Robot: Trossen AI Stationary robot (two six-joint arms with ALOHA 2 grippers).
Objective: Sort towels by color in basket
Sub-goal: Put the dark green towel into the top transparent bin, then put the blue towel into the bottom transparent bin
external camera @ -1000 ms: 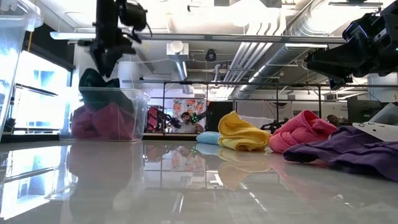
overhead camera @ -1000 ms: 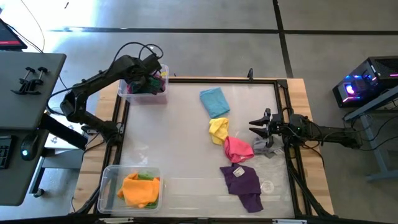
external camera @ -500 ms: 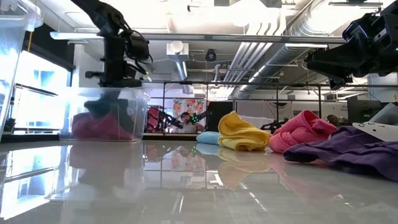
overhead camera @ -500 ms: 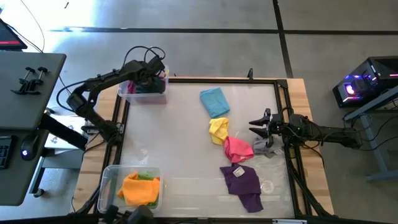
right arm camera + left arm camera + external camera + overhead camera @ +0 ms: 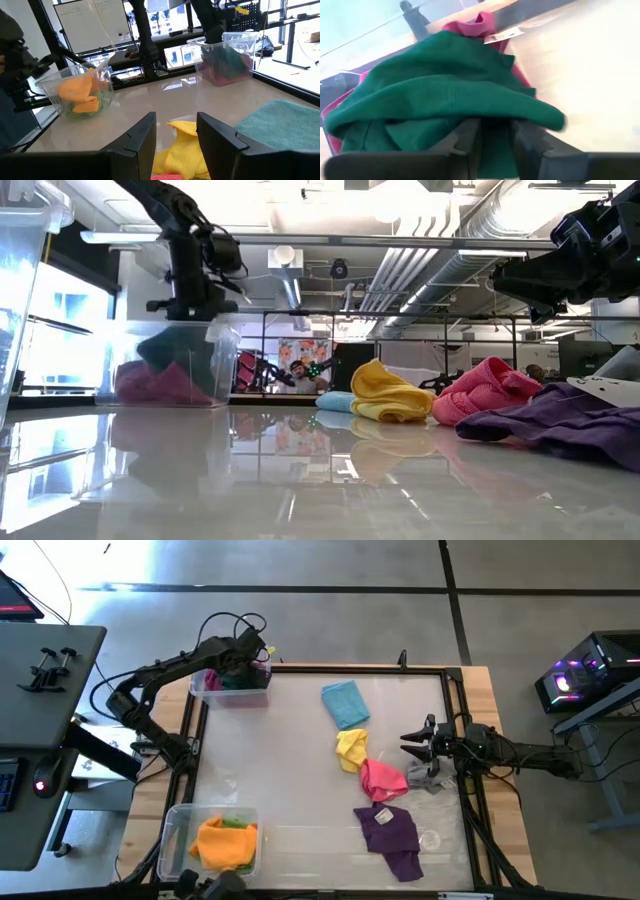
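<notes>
The middle of the white table (image 5: 270, 760) is bare, so a gripper can pass there. On the right, the blue towel (image 5: 345, 703), yellow towel (image 5: 351, 748), pink towel (image 5: 382, 779) and purple towel (image 5: 392, 836) lie in a line and block the way. The far bin (image 5: 232, 688) and near bin (image 5: 211, 840) fill the left corners.

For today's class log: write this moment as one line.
left gripper: over far bin, green towel inside | right gripper: waiting, open | table: five towels

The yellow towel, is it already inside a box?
No, the yellow towel lies out on the table between the light blue towel and the pink towel, outside both clear bins.
</notes>
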